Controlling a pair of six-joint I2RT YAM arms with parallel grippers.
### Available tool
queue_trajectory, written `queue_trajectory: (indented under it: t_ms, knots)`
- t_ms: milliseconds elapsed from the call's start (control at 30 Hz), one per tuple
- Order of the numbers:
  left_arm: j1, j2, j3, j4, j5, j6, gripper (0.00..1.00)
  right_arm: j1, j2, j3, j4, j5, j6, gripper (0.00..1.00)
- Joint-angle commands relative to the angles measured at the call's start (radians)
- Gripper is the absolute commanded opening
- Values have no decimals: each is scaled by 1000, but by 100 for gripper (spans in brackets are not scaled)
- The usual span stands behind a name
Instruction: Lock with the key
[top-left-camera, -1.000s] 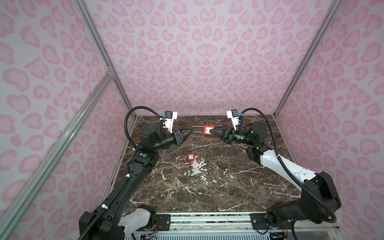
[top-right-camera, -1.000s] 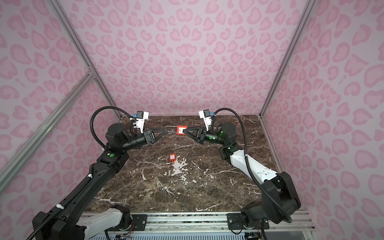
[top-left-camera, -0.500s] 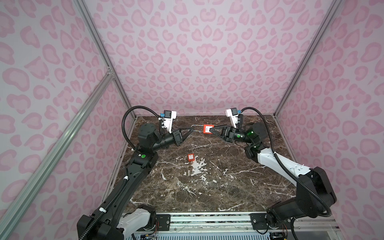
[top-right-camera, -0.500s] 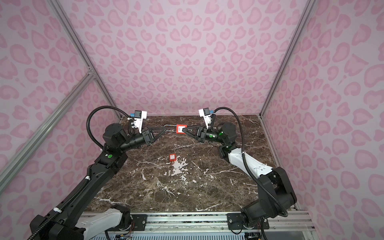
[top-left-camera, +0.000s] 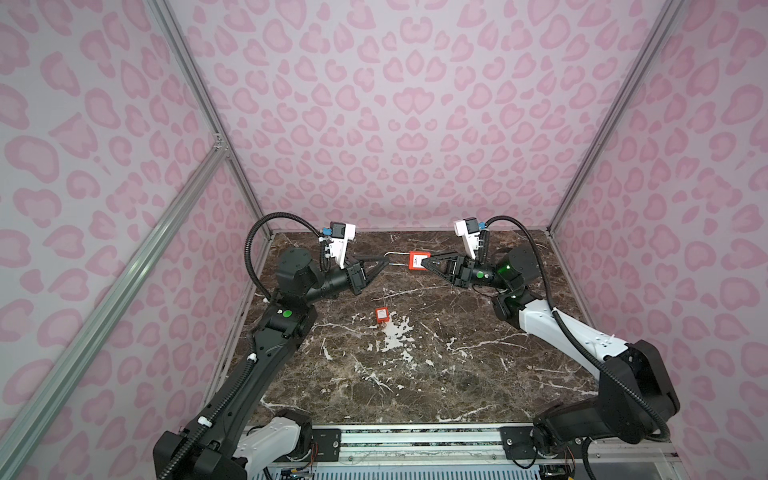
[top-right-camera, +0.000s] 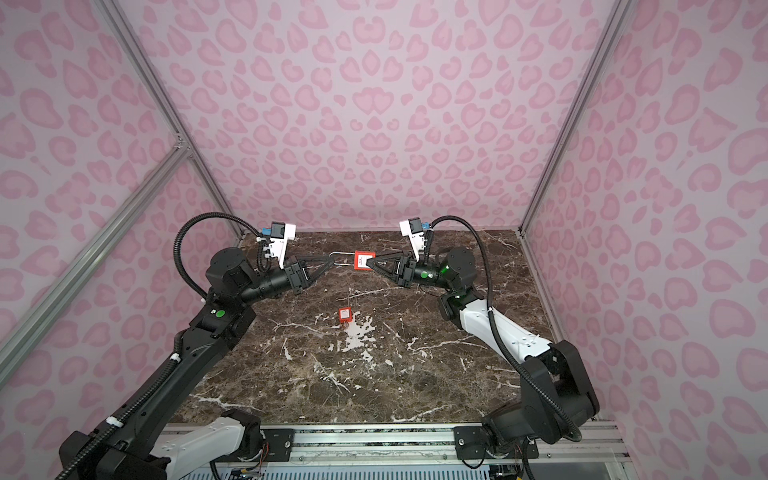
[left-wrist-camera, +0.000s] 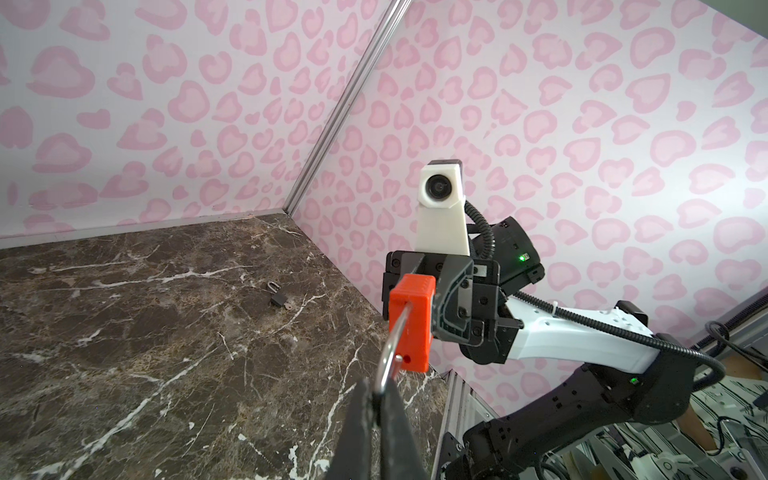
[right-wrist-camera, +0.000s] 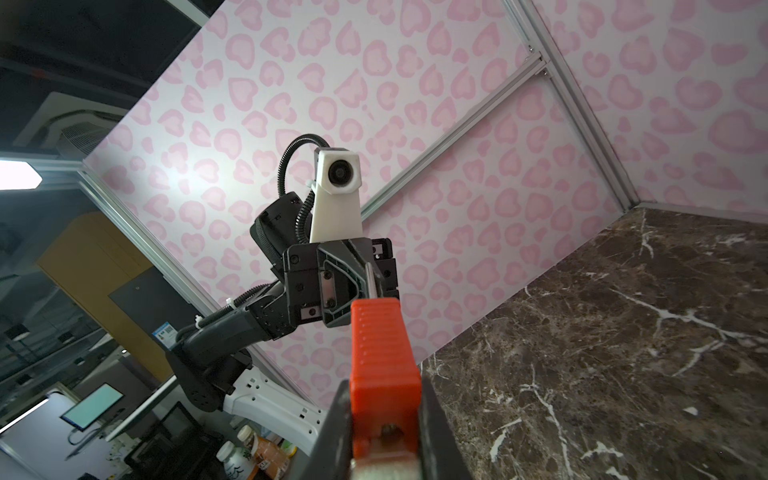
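The right gripper (top-left-camera: 423, 262) clamps the red padlock body (top-left-camera: 417, 261) in mid-air. The left gripper (top-left-camera: 387, 262), fully closed, pinches the shackle (left-wrist-camera: 392, 338), whose free leg sits outside its hole, probably for seating. A second red padlock (top-left-camera: 381, 314) lies on the marble table (top-left-camera: 436, 374) below, with neither gripper free to take it. A small dark padlock (left-wrist-camera: 277, 296) lies well apart.

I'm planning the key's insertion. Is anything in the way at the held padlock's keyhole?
The padlock has its keyhole end between the fingers of the right gripper, facing its wrist, so that gripper likely blocks entry; the left gripper pinches the shackle.
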Motion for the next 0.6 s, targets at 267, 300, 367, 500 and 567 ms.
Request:
queue_trajectory:
  t_ms: [267, 300, 367, 500, 567]
  knots:
    - [-7, -1, 0, -7, 62, -17, 4, 8, -39, 22, -316, 32, -418, 5]
    - [-6, -1, 2, -6, 62, -16, 4, 9, -35, 22, -297, 24, -395, 5]
    - [-8, 5, 1, -3, 65, -14, 4, 10, -15, 22, -215, -3, -304, 5]
    - [-11, 12, 2, 0, 72, -9, 5, 16, 26, 12, 31, -23, -83, 5]
    - [-14, 9, -5, 30, 72, -11, 6, 19, 48, 5, 140, -3, 10, 5]
